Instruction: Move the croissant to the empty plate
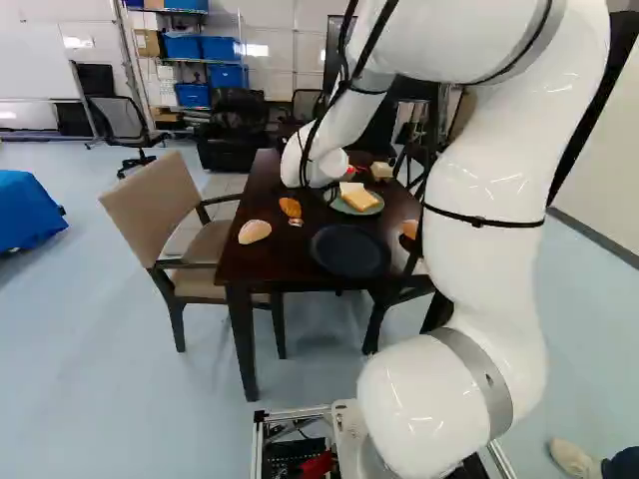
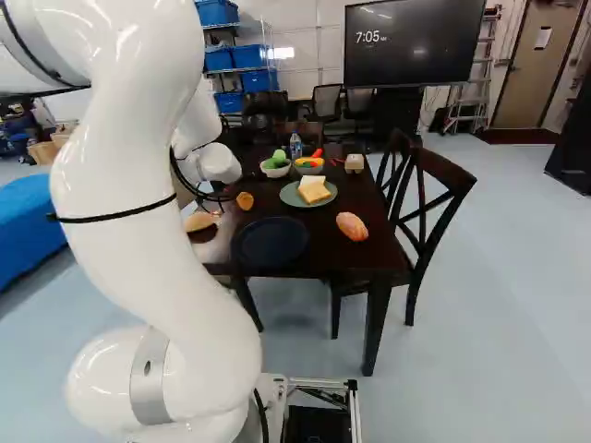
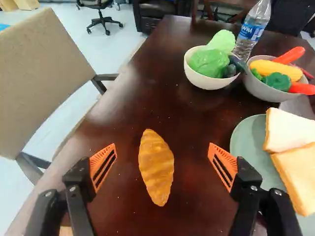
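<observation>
Croissant (image 3: 156,169) lies on the table (image 3: 197,118) beside the green plate (image 3: 243,142); gripper (image 3: 162,146) stands apart around it, unclamped. It is probably light, faintly yielding, seldom slippery, best pinched across its middle. The empty plate (image 2: 270,242) lies baseward of the green plate; beyond the latter, a bottle (image 3: 261,12) bears a printed label, and a distant screen (image 2: 411,44) shows a clock time.

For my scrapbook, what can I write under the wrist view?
Croissant on the table between the open end effector's fingers.

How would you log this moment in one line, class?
gripper: open | croissant: on table, between spread fingers, ungripped | dark blue plate: bare | transfer: not yet done
</observation>
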Motion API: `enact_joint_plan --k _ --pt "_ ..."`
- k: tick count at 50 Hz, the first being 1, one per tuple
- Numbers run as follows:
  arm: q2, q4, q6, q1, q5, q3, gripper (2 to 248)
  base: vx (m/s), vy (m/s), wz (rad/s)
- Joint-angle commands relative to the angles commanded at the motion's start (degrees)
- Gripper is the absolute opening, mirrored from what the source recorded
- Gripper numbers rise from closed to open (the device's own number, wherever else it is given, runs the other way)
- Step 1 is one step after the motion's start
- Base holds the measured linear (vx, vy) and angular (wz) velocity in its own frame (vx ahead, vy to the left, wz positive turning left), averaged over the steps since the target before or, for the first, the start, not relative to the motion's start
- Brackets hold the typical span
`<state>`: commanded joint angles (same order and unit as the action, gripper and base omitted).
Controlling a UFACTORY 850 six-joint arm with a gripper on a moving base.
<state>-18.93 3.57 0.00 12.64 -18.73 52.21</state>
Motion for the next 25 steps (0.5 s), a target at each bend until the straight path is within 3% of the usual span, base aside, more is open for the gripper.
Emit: enact_joint_plan --k 25 --pt "-4.9 0.0 0.0 1.7 8.5 6.2 247 0.000 0.000 0.000"
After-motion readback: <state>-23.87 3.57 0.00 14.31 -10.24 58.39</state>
